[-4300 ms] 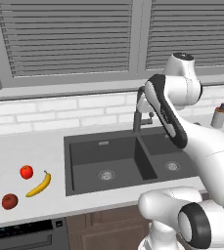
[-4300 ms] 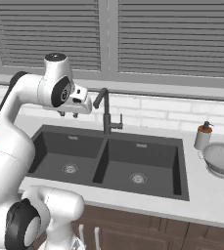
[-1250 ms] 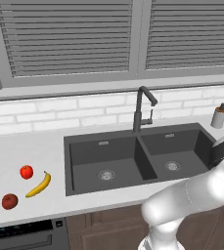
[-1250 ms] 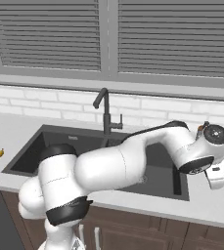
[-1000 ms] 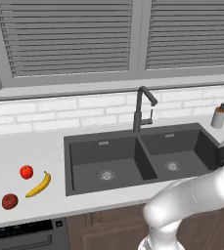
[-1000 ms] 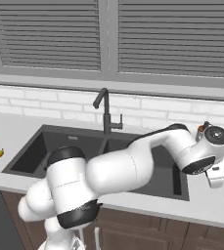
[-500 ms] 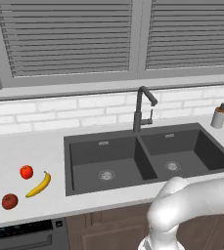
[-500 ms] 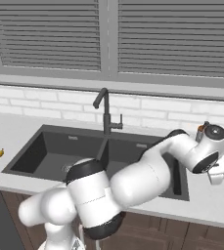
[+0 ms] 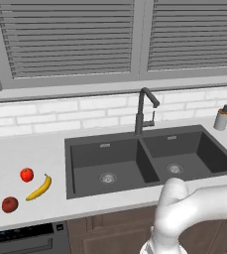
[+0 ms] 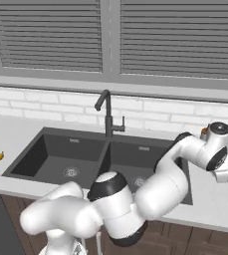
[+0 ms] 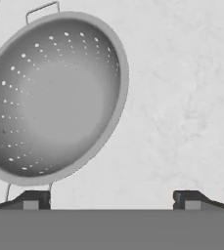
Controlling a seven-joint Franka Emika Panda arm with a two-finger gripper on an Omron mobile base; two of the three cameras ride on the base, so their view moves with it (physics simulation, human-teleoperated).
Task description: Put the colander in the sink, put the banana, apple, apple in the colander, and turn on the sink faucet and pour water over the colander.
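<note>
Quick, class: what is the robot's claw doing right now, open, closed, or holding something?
Claw: open and holding nothing, its fingertips spread wide above the counter, with the colander ahead of it.

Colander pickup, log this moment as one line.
phase: reach | tool: open above counter | round perforated metal colander: ungrasped on counter | dark double-basin sink: no fruit

We see our arm swung from above the sink faucet [image 9: 143, 110] far right, over the colander [image 11: 52, 97].
</note>
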